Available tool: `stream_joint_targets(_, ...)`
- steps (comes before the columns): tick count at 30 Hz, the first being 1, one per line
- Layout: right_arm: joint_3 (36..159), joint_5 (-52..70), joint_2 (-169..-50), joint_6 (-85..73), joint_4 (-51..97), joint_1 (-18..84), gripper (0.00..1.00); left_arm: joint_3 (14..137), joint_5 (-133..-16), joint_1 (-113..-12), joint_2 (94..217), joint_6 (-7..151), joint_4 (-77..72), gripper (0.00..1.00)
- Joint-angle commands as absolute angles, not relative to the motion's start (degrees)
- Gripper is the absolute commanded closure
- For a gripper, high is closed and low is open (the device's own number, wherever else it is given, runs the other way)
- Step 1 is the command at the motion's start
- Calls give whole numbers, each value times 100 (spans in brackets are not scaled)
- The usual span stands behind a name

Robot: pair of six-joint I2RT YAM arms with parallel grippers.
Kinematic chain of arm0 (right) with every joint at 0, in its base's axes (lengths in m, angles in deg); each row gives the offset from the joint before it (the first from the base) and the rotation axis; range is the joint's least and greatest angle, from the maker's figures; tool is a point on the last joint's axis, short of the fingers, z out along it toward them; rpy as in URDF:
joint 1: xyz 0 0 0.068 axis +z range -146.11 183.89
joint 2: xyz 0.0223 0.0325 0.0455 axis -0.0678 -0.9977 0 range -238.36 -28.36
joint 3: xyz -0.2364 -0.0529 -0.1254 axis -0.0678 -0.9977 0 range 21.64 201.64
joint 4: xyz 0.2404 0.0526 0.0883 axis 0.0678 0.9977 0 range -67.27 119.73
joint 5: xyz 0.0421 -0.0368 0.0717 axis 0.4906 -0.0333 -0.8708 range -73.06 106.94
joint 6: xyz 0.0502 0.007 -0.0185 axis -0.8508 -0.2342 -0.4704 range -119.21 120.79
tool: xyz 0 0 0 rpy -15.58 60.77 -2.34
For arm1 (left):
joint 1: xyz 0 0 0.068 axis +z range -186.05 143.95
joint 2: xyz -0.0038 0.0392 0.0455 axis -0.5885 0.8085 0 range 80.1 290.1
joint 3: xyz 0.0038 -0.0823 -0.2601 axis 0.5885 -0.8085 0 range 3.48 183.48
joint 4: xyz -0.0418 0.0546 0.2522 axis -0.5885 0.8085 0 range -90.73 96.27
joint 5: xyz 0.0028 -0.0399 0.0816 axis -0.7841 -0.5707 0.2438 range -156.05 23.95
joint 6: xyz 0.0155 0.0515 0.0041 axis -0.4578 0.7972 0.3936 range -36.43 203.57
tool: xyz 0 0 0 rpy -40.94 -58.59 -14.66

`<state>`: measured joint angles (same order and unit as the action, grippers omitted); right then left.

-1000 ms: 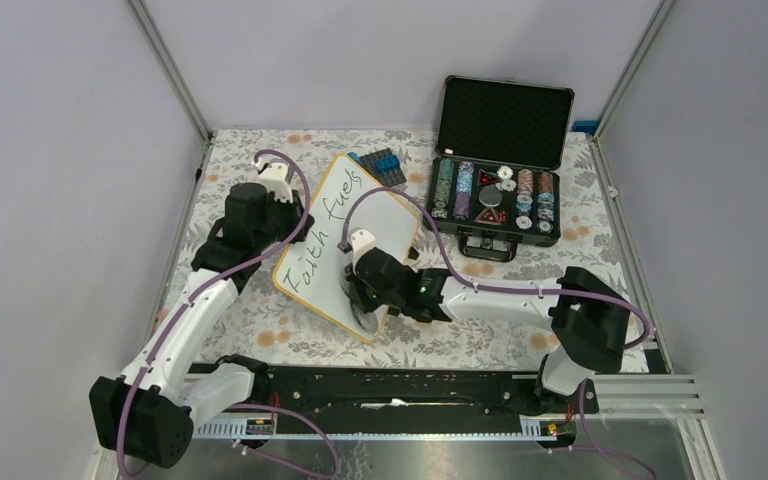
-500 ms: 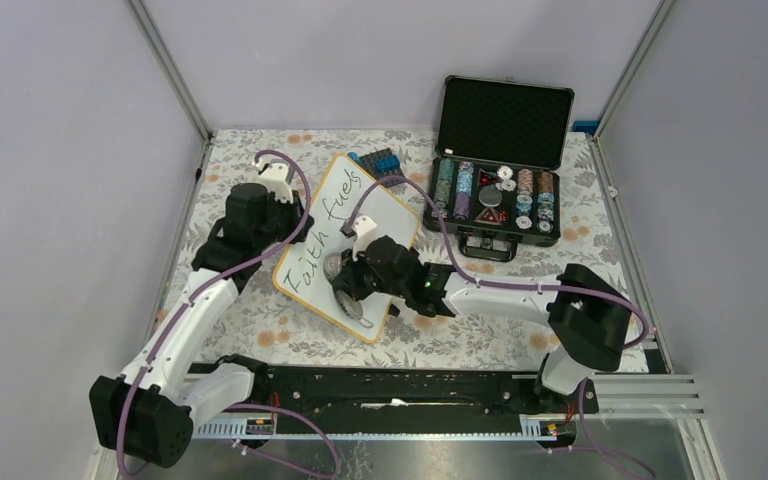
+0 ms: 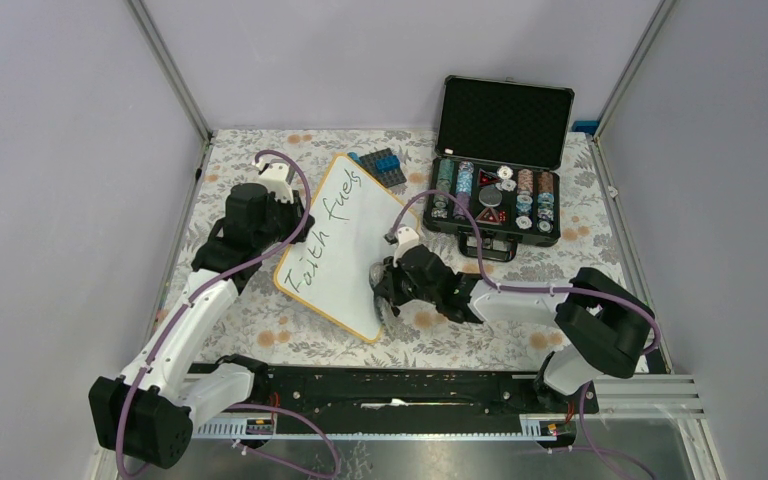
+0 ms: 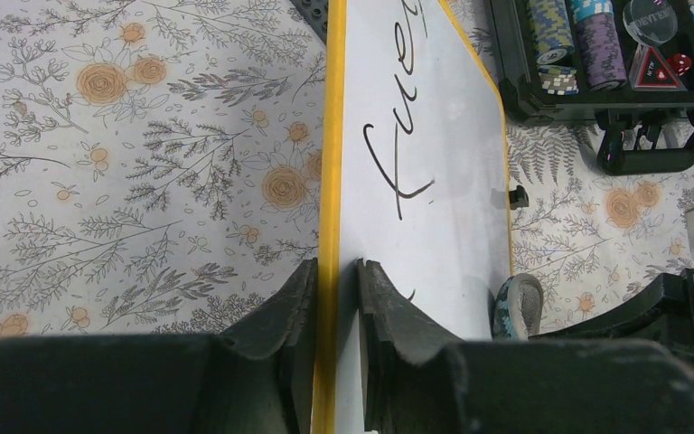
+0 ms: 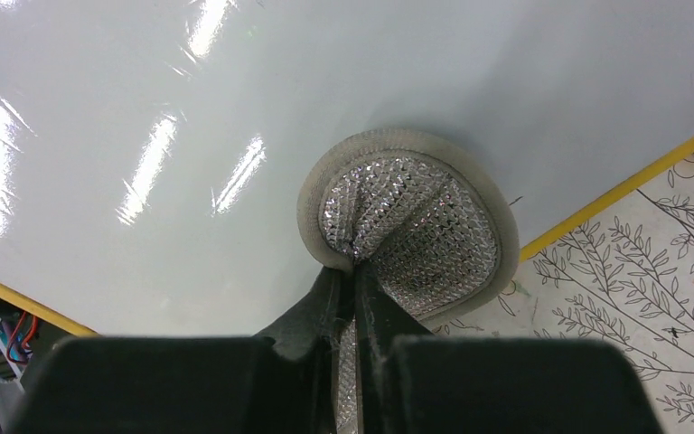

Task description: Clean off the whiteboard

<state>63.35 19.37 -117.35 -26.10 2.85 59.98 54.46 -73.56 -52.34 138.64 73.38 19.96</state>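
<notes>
Working over a floral tablecloth, with the whiteboard laid slantwise on it between the two arms. Lifted at the gripped side. Noted beyond the right claw and off to its right: an open poker-chip case, apart from the board.

Clamping the board's yellow rim with the left claw, one finger on each face, squeezed tight on it. Pinching a round silver-mesh pad in the right claw, fingers closed on a fold of it. Pad face pushed onto blank white just ahead of those fingertips, with the yellow edge close on the claw's right.

Judged as partway through the job, despite the "Faith fuels" lettering, whole and well to the right claw's left.

To do this stroke well:
- Carry the pad leftward from the right claw, across the blank strip to the lettering, flat and pressed throughout.
- Sweep along the line of words rather than across it, overlapping each pass.
- Hold the left clamp firm against sliding or flexing under the push.
- Shorten strokes near the left claw's fingers to avoid a knock.
- Stop short of the rim on the right claw's side, keeping the mesh off the small black edge clip.
</notes>
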Motion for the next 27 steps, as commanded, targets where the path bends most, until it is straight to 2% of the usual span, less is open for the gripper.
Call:
stream_joint_targets(1,6495,1794,-11758,-2528,801,5942,99,5406,-7683,-5374,13863,7327,2133,100)
stream_joint_targets(8,6529,786,-11688,-3080,-168,6187,100,5393,-7647,-5380,13860,7329,2133,100)
stream_joint_targets(13,6249,869,-11608,-3121,-780,6260,100,5404,-7659,-5380,13881,7329,2133,100)
stream_joint_targets(21,4777,422,-12213,-4463,-2683,5271,100,5403,-7658,-5380,13855,7329,2132,100)
stream_joint_targets(27,4268,156,-12638,-5031,-3326,4837,100,5393,-7662,-5380,13839,7332,2132,100)
